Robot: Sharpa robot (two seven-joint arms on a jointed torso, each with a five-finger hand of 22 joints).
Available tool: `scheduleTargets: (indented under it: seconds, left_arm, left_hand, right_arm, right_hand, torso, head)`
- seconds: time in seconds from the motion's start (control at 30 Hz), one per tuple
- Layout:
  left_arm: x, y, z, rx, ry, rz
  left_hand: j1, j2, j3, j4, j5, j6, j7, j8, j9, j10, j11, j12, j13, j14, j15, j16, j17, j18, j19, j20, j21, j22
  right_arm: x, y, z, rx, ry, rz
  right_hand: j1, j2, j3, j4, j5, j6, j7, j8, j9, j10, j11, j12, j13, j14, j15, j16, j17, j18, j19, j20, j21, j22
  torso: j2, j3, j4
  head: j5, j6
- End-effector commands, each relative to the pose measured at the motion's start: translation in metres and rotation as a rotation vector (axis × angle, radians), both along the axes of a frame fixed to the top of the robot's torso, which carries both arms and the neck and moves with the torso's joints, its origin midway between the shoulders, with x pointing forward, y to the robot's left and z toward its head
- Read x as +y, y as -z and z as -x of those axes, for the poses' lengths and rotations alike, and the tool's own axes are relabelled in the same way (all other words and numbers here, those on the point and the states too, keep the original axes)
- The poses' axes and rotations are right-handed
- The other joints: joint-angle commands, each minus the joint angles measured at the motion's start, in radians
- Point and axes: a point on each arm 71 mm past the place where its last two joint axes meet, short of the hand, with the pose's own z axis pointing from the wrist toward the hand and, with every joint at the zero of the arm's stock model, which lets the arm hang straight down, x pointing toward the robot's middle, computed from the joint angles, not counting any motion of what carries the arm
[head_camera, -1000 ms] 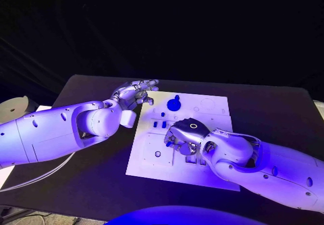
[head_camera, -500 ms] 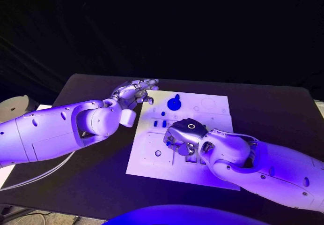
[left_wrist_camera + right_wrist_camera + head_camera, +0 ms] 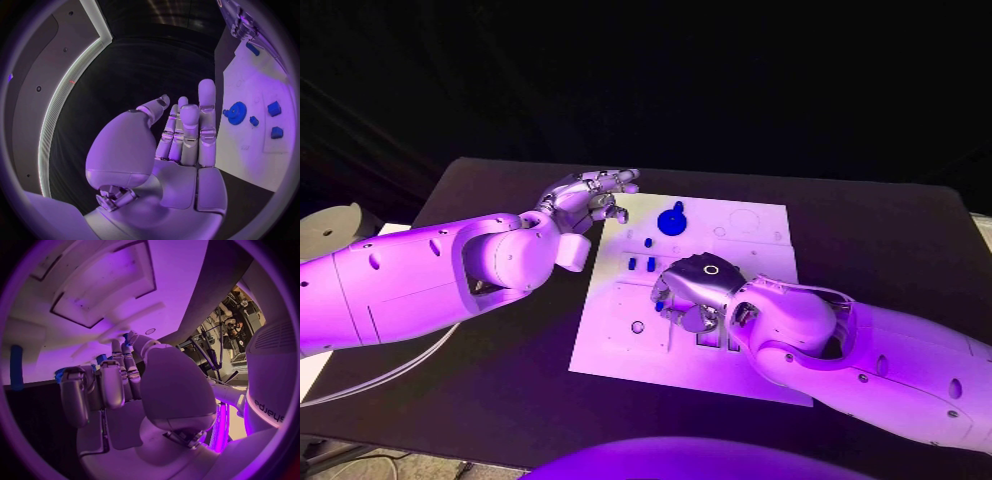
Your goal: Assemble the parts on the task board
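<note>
At the board's (image 3: 625,350) far left corner, over bare table (image 3: 488,400), the left hand (image 3: 589,197) hangs with fingers apart, grasping nothing; its wrist view shows the fingers straight and the palm bare. Just right of it, near the far edge, lies a round blue gear (image 3: 672,222) with a small knob on top. Nearer the middle stand two small blue pegs (image 3: 640,264), side by side. Right again, the right hand (image 3: 692,297) is above the board's centre, fingers curled over the recesses. Its wrist view shows a sliver of blue part (image 3: 61,374) at the fingertips (image 3: 72,377), but I cannot tell whether it is pinched or merely touched.

The parts look like stiff, light plastic, smooth enough to slip. The pegs would best be taken by their sides near the top; the gear by its rim or knob.
</note>
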Motion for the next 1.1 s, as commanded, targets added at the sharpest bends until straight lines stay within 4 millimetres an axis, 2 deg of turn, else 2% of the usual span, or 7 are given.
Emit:
scheduleTargets:
  seconds: [0.03,0.33,0.53,0.63,0.73,0.87,1.1]
  left_arm:
    - [-0.002,-0.001,0.001,-0.005,0.024,0.010]
    - [-0.002,0.000,0.000,0.001,0.028,0.008]
    - [-0.003,0.000,0.001,0.003,0.033,0.010]
    - [-0.003,0.000,0.002,0.003,0.035,0.011]
    - [-0.003,0.000,0.002,0.003,0.037,0.012]
    - [-0.004,0.000,0.002,0.001,0.040,0.012]
    - [-0.005,0.000,0.002,0.001,0.052,0.012]
  left_hand:
    - [-0.002,0.008,0.000,-0.006,0.004,-0.006,0.000,0.005,0.002,-0.007,0.000,0.005,0.001,-0.006,0.001,0.004,-0.001,0.010,-0.006,0.002,-0.005,-0.001]
    - [-0.002,0.008,0.000,-0.006,0.004,-0.006,0.000,0.005,0.002,-0.007,0.000,0.005,0.001,-0.006,0.001,0.004,-0.001,0.010,-0.006,0.002,-0.005,-0.001]
    - [-0.002,0.008,0.000,-0.006,0.004,-0.006,0.000,0.005,0.002,-0.007,0.000,0.005,0.001,-0.006,0.001,0.004,-0.001,0.010,-0.006,0.002,-0.005,-0.001]
    - [-0.002,0.008,0.000,-0.006,0.004,-0.006,0.000,0.005,0.002,-0.007,0.000,0.005,0.001,-0.006,0.001,0.004,-0.001,0.010,-0.006,0.002,-0.005,-0.001]
    - [-0.002,0.008,0.000,-0.006,0.004,-0.006,0.000,0.005,0.002,-0.007,0.000,0.005,0.001,-0.006,0.001,0.004,-0.001,0.010,-0.006,0.002,-0.005,-0.001]
    - [-0.001,0.009,0.000,-0.007,0.004,-0.009,0.001,0.006,0.001,-0.010,0.001,0.009,0.001,-0.007,0.001,0.004,-0.003,0.010,-0.007,0.002,-0.006,-0.001]
    - [0.000,0.009,0.000,-0.008,0.004,-0.009,0.001,0.007,0.002,-0.011,0.001,0.010,0.001,-0.008,0.001,0.004,-0.004,0.010,-0.007,0.002,-0.006,-0.001]
  right_arm:
    - [-0.003,-0.004,0.001,-0.027,0.013,-0.041]
    - [-0.038,-0.030,-0.003,-0.075,0.074,-0.151]
    - [-0.076,-0.046,-0.014,-0.075,0.161,-0.071]
    - [-0.095,-0.051,-0.019,-0.076,0.199,-0.023]
    - [-0.108,-0.052,-0.022,-0.075,0.227,0.015]
    - [-0.117,-0.052,-0.026,-0.080,0.250,0.042]
    - [-0.120,-0.049,-0.031,-0.084,0.260,0.060]
  right_hand:
    - [0.005,-0.009,-0.007,0.001,-0.001,-0.011,-0.001,-0.005,-0.001,-0.008,0.000,0.003,0.001,0.055,0.005,-0.003,-0.002,0.013,0.073,0.010,-0.006,0.188]
    - [0.004,-0.018,-0.024,0.000,-0.002,-0.027,-0.014,-0.005,-0.008,0.002,-0.002,0.014,0.003,0.052,0.004,-0.007,-0.011,0.015,0.070,0.011,-0.011,0.181]
    - [0.003,-0.027,-0.034,0.000,-0.002,-0.032,-0.019,-0.004,-0.010,0.002,-0.001,0.016,0.002,0.052,0.004,-0.006,-0.011,0.015,0.070,0.011,-0.011,0.181]
    - [0.001,-0.035,-0.046,0.002,-0.002,-0.035,-0.026,-0.004,-0.012,-0.005,0.001,0.013,0.002,0.052,0.006,-0.006,-0.012,0.015,0.070,0.012,-0.011,0.181]
    - [0.000,-0.040,-0.056,0.005,-0.003,-0.040,-0.036,-0.004,-0.014,-0.006,0.002,0.014,0.002,0.051,0.007,-0.007,-0.014,0.015,0.070,0.013,-0.012,0.180]
    - [0.000,-0.040,-0.058,0.005,-0.003,-0.041,-0.038,-0.004,-0.015,-0.006,0.002,0.014,0.003,0.051,0.008,-0.006,-0.014,0.015,0.070,0.013,-0.012,0.180]
    - [0.004,-0.035,-0.061,0.008,-0.002,-0.040,-0.042,-0.003,-0.016,-0.001,0.001,0.019,0.004,0.051,0.008,-0.008,-0.017,0.016,0.069,0.014,-0.015,0.177]
  torso:
    - [0.000,0.0011,0.0014]
    - [-0.002,0.0004,-0.0021]
    - [-0.001,-0.0015,-0.0018]
    - [-0.001,-0.0011,-0.0039]
    - [0.000,-0.0002,-0.0026]
    - [0.000,0.0015,-0.0023]
    - [0.000,0.0002,0.0008]
  head:
    - [-0.006,0.004]
    - [-0.015,0.013]
    - [-0.030,0.025]
    - [-0.035,0.028]
    - [-0.041,0.032]
    - [-0.045,0.035]
    - [-0.047,0.040]
